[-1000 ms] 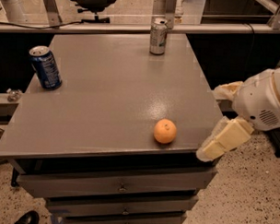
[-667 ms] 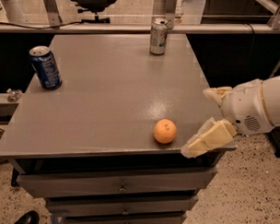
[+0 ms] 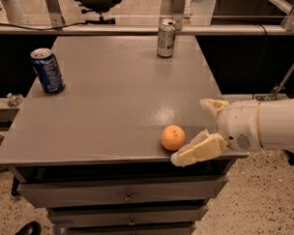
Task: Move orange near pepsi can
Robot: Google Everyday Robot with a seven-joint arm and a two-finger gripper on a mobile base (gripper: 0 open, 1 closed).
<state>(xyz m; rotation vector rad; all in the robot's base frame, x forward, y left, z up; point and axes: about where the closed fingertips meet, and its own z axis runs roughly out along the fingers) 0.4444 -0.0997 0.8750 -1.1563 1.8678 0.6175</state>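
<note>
The orange (image 3: 173, 137) sits on the grey table (image 3: 109, 103) close to its front edge, right of centre. The pepsi can (image 3: 48, 71), dark blue with a silver top, stands upright near the table's left edge, far from the orange. My gripper (image 3: 190, 132) reaches in from the right and is open. Its cream fingers spread apart, the lower fingertip (image 3: 184, 158) just below and right of the orange, the upper fingertip (image 3: 208, 104) farther back. The orange lies at the mouth of the jaws, not held.
A silver-and-green can (image 3: 165, 38) stands upright at the table's back edge. The table tops a drawer cabinet (image 3: 125, 198). An office chair (image 3: 95, 1) and a rail stand behind. A shoe (image 3: 27, 229) shows at the bottom left of the floor.
My gripper has moved left along the front edge toward the orange, and its lower finger now reaches beside the fruit. The orange and both cans have not moved.
</note>
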